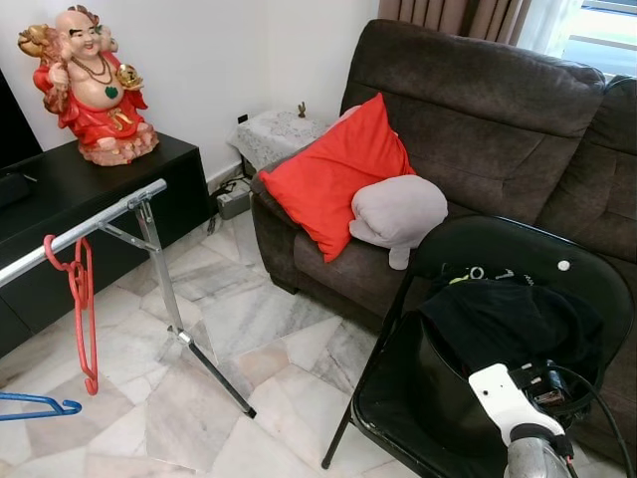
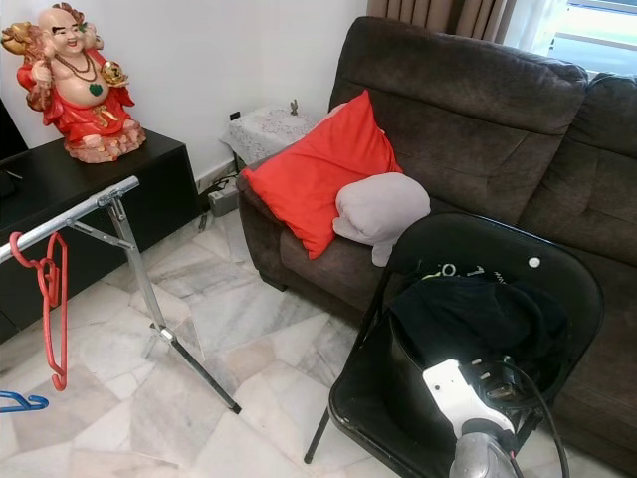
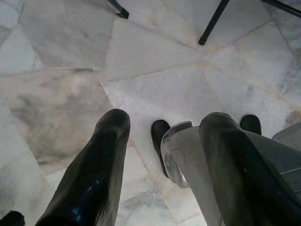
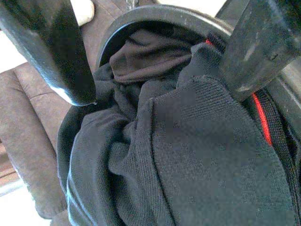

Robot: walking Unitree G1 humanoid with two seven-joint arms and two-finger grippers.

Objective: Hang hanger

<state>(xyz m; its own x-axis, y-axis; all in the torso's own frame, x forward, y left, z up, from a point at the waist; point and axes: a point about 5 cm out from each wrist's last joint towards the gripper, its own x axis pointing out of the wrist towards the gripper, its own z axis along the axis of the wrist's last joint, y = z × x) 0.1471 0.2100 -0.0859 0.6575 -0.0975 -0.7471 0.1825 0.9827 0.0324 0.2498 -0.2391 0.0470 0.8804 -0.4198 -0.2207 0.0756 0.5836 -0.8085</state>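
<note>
A red hanger [image 1: 80, 309] hangs by its hook from the silver rail [image 1: 85, 227] of a clothes rack on the left. Part of a blue hanger [image 1: 40, 404] shows low at the left edge; what bears it I cannot tell. On the right, a black garment [image 1: 508, 319] with a red stripe [image 4: 261, 122] lies piled in a black tub on a black folding chair [image 1: 398, 398]. My right arm [image 1: 508, 403] reaches over the chair seat. My right gripper [image 4: 160, 92] is open just above the garment, holding nothing. My left gripper [image 3: 164, 120] hangs open, pointing at the marble floor [image 3: 61, 94].
A dark brown sofa [image 1: 478, 129] with a red cushion [image 1: 338, 174] and a grey cushion [image 1: 398, 209] stands behind the chair. A black cabinet [image 1: 90, 189] bearing a red statue [image 1: 95, 85] is behind the rack. The rack's leg [image 1: 214, 368] slants across the floor.
</note>
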